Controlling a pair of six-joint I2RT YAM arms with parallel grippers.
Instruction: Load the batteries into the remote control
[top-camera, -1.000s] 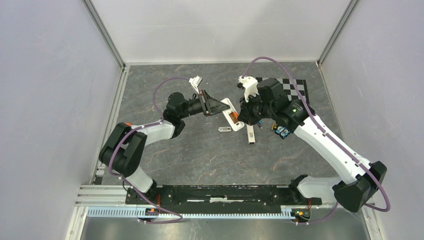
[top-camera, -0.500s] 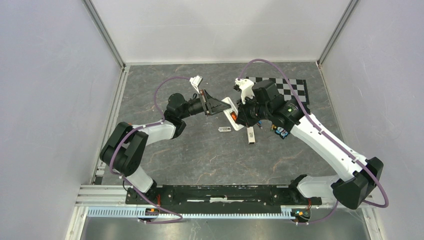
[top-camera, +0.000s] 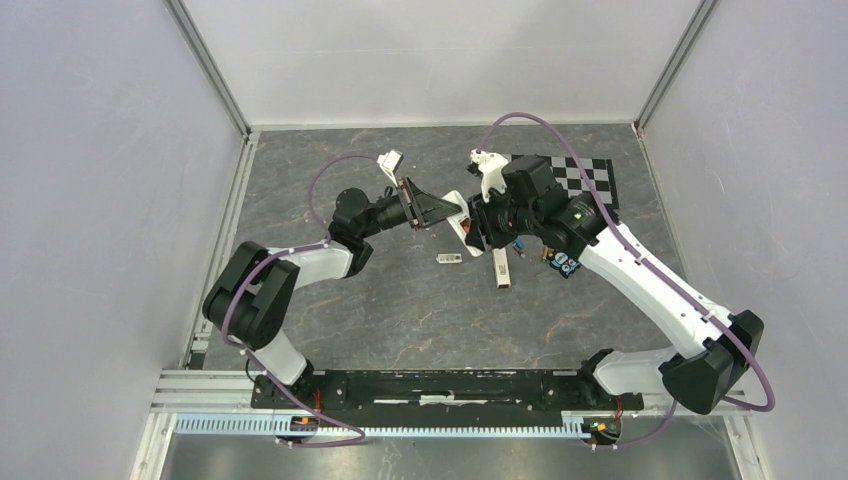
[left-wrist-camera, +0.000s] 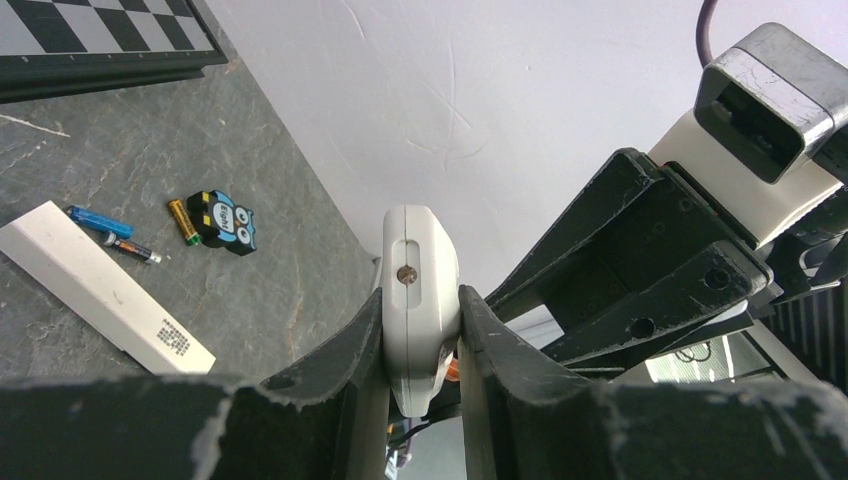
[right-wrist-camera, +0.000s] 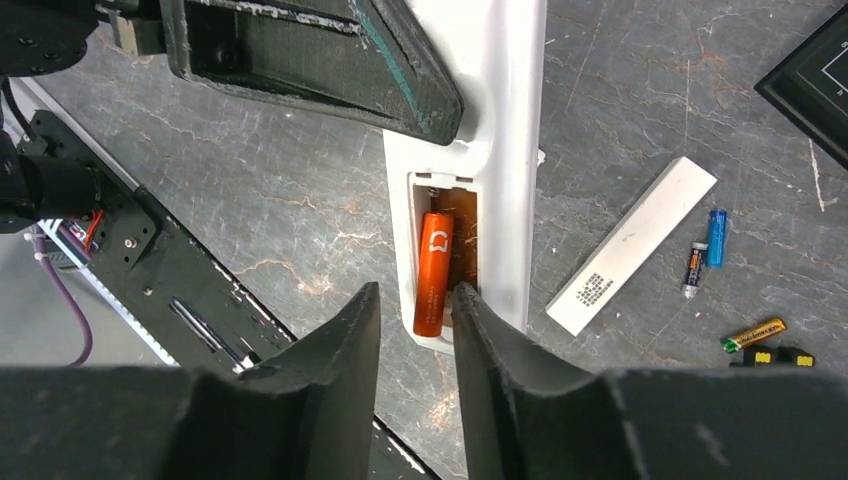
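Note:
My left gripper is shut on the white remote control and holds it on edge above the table; in the left wrist view the remote sits clamped between the fingers of the left gripper. My right gripper hovers at the remote's open battery recess. An orange battery lies in the recess. The right gripper is narrowly open and empty, one fingertip at the recess edge. A blue cell and a dark cell lie loose on the table.
A long plain white bar lies on the table below the grippers. A small white piece lies left of it. A gold cell and an owl-faced item lie nearby. A checkerboard is at the back right.
My right gripper has barely moved and is opening at the remote held by the left gripper. The left gripper has kept its hold and barely moved.

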